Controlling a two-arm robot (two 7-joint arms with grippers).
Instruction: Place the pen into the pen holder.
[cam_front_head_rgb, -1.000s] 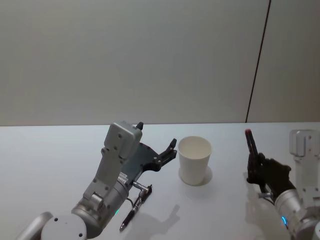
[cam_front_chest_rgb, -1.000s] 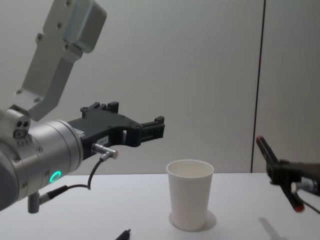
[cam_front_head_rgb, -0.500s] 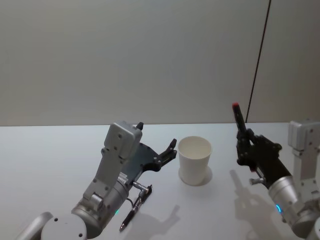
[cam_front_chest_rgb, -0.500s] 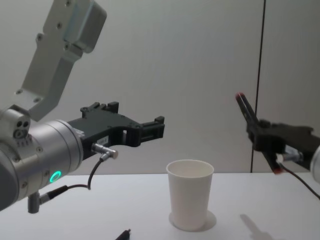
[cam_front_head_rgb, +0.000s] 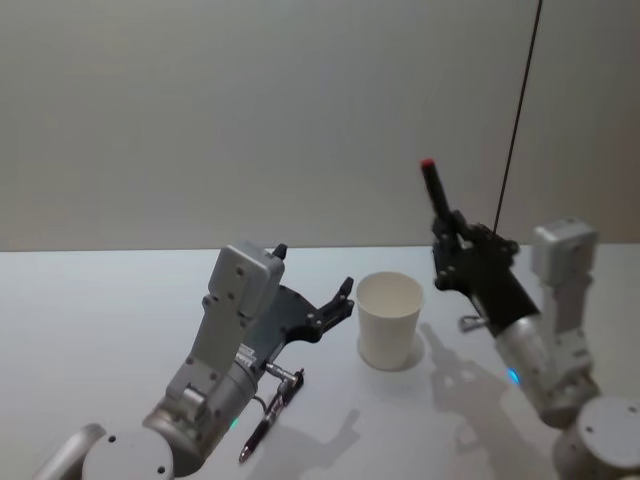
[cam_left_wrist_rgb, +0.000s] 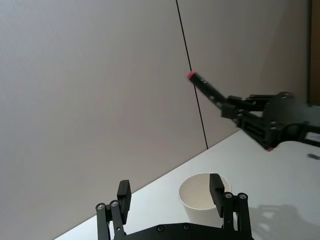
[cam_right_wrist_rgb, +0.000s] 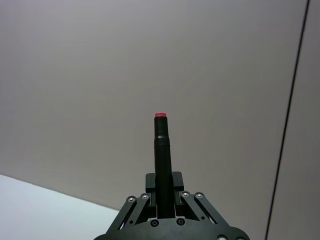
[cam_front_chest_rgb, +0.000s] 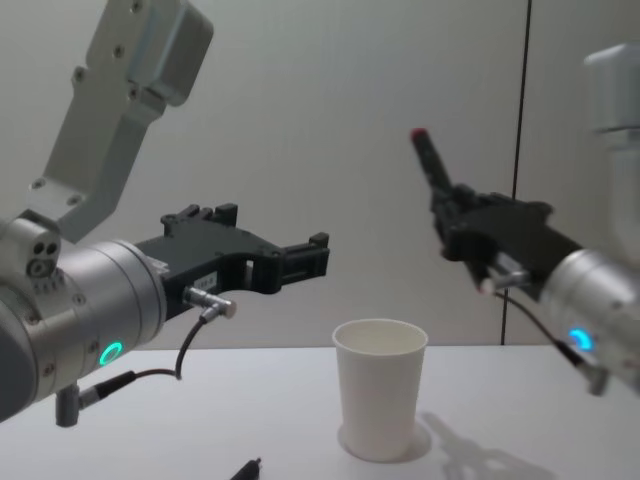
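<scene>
Nearest the robot, a spare pen (cam_front_head_rgb: 268, 415) lies on the worktop (cam_front_head_rgb: 100, 300) beside the left arm, its length running from 7 to 1 o'clock in the head view. Just past it the left tool (cam_left_wrist_rgb: 170, 191) hangs idle with its fingers spread wide, holding nothing, at about 9 o'clock of the pen holder (cam_front_head_rgb: 389, 322). That white paper cup stands upright at mid-worktop, and the part of its inside that shows is empty. Beyond and above it, at roughly 1 o'clock from the cup, the right tool (cam_front_head_rgb: 452, 236) is clamped on the pen (cam_front_head_rgb: 436, 192), well clear of the rim. The pen's long axis is near upright, its red end tipped toward 11 o'clock. The cup's mouth therefore lies down toward 7 o'clock from the tool. I judge the right arm must carry the pen across over the opening and square it up before lowering.
</scene>
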